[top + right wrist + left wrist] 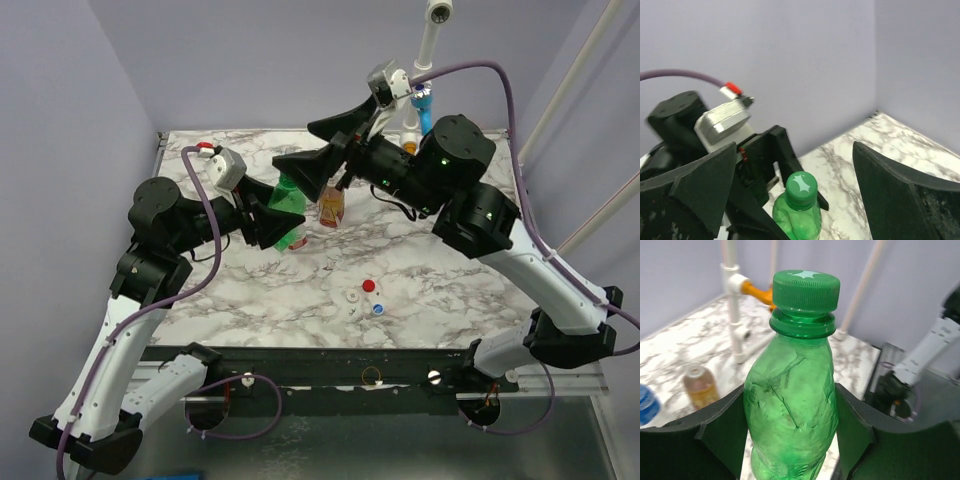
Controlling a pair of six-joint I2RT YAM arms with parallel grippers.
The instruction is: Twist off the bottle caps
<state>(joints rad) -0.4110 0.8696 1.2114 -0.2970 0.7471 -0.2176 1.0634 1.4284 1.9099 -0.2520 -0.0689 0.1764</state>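
My left gripper is shut on the body of the green bottle, which it holds upright. The green cap sits on the bottle's neck. In the right wrist view the same cap shows below and between the wide-apart fingers of my right gripper, which is open and not touching it. From above, my right gripper hangs over the green bottle and hides its cap. An amber bottle stands just right of it. Loose red, white and bluish-white caps lie on the table.
A white pipe stand with blue and orange fittings rises at the back right; the orange fitting also shows in the left wrist view. A red-and-white bottle lies under my left gripper. The marble table's back corner meets purple walls.
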